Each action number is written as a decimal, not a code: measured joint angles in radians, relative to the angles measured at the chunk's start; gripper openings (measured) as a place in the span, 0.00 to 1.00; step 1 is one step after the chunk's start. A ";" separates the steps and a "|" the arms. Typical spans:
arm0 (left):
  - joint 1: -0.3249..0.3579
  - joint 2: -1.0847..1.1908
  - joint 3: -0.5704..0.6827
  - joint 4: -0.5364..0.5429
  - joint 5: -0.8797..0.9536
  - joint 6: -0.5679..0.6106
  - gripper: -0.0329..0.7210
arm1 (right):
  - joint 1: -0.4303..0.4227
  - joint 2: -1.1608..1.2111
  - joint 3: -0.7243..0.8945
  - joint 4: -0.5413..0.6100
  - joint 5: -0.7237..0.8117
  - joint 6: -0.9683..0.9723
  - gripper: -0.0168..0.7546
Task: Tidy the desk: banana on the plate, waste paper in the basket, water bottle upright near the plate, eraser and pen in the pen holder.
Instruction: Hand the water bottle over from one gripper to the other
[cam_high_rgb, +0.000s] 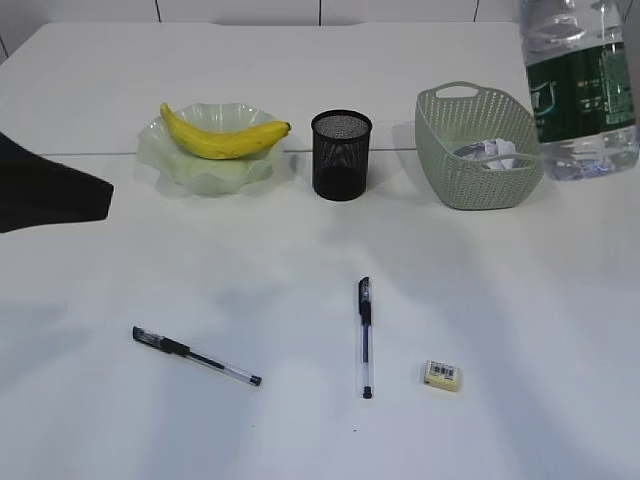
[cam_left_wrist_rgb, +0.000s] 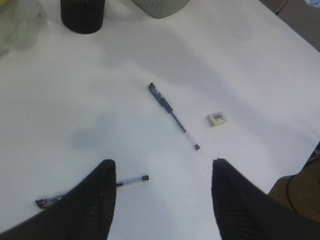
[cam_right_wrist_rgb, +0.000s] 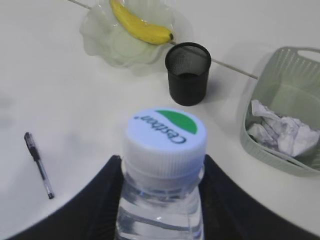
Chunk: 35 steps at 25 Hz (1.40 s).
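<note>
banana (cam_high_rgb: 226, 140) on plate (cam_high_rgb: 165, 160), two pens (loose) (cam_high_rgb: 196, 356), eraser (cam_high_rgb: 442, 375)

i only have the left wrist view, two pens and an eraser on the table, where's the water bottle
Observer: The water bottle is held upright between the right gripper's fingers, off the table, at the exterior view's right edge beside the basket.
Operator: ok is the paper binned yet
Observer: Yes, the crumpled paper lies inside the basket.
Operator: and the banana
Observer: The banana rests on the plate, left of the pen holder.
Operator: anything in the holder
Observer: From the right wrist view, the pen holder looks empty; both pens and the eraser lie on the table.
</note>
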<state>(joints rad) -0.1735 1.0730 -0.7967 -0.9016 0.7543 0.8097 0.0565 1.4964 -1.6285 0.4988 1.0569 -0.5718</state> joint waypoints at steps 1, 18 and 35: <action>0.000 0.000 0.000 -0.033 0.000 0.034 0.62 | 0.000 -0.006 0.000 0.020 0.002 -0.016 0.43; 0.000 0.000 0.000 -0.515 0.220 0.613 0.63 | 0.000 -0.033 0.000 0.503 0.161 -0.407 0.43; 0.000 0.070 0.000 -0.743 0.288 0.785 0.64 | 0.066 -0.033 0.000 0.685 0.193 -0.562 0.43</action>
<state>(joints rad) -0.1735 1.1431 -0.7967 -1.6443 1.0425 1.5951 0.1230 1.4634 -1.6285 1.1839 1.2503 -1.1334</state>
